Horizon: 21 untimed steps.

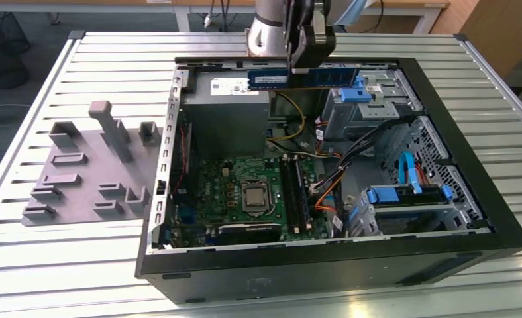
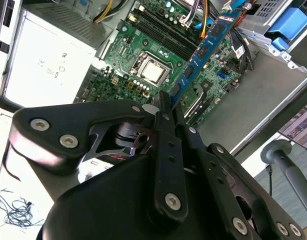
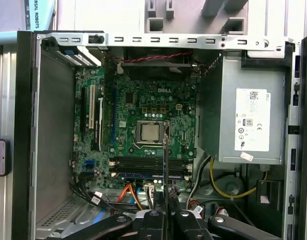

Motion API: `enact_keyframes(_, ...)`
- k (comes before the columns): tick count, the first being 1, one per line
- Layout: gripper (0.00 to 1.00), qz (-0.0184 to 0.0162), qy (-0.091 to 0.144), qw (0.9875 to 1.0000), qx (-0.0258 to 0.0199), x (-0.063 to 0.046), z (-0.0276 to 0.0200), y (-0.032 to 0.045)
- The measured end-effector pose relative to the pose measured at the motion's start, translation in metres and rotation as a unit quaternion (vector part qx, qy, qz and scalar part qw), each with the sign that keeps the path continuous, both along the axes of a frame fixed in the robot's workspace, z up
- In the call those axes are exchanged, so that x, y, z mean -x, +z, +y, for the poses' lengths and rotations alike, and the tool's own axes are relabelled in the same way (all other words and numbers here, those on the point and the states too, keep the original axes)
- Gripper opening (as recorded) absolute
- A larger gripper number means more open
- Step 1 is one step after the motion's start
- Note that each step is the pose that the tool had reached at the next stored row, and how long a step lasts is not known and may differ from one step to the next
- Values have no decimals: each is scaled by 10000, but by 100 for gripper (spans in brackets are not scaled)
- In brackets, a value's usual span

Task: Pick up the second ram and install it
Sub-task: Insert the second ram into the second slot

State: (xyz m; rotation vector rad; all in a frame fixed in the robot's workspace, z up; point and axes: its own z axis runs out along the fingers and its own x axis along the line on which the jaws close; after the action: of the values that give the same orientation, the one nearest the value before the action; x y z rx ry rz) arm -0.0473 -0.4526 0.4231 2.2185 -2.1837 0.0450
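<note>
Trouble could start right at the gripper (image 1: 307,66). Its fingers are closed tight on the top edge of the second ram (image 1: 303,78), a thin blue stick. If that thin edge slips or tips in the grip, the stick could come down crooked (a crooked stick can bend or scrape the little gold teeth).

Below it, in the first wrist view, the second ram (image 3: 165,160) shows as a thin line standing across the long dark memory slots (image 3: 148,162), not along them. I think a push down at this angle would jam it on the slot walls and not click it in.

Next to the slots lie orange and black cables (image 3: 131,195). They look close enough to catch a corner of the stick or get pinched under it. The processor socket (image 3: 148,131) sits just past the slots on the green motherboard (image 3: 133,100). A dropped stick could land there.

Now the arm. In the exterior view it reaches straight down from above, over the far side of the open computer case (image 1: 332,255). It holds the stick level and high in the air, touching nothing, above the open case. In the second wrist view the gripper (image 2: 166,102) points down at the board, with the second ram (image 2: 203,50) sticking out past its tips.

Far off, outside the case, the grey tray (image 1: 89,172) rests on the slatted table (image 1: 67,265).
</note>
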Motion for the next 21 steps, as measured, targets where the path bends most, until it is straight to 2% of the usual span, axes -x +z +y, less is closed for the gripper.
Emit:
enact_keyframes(7,14,0,-8,10000,1,-5,0,0)
enact_keyframes(14,14,0,-289,9996,7,-5,0,-6)
enact_keyframes(17,14,0,-470,9989,9,-5,0,-11)
enact_keyframes(21,14,0,-755,9971,9,-5,0,-21)
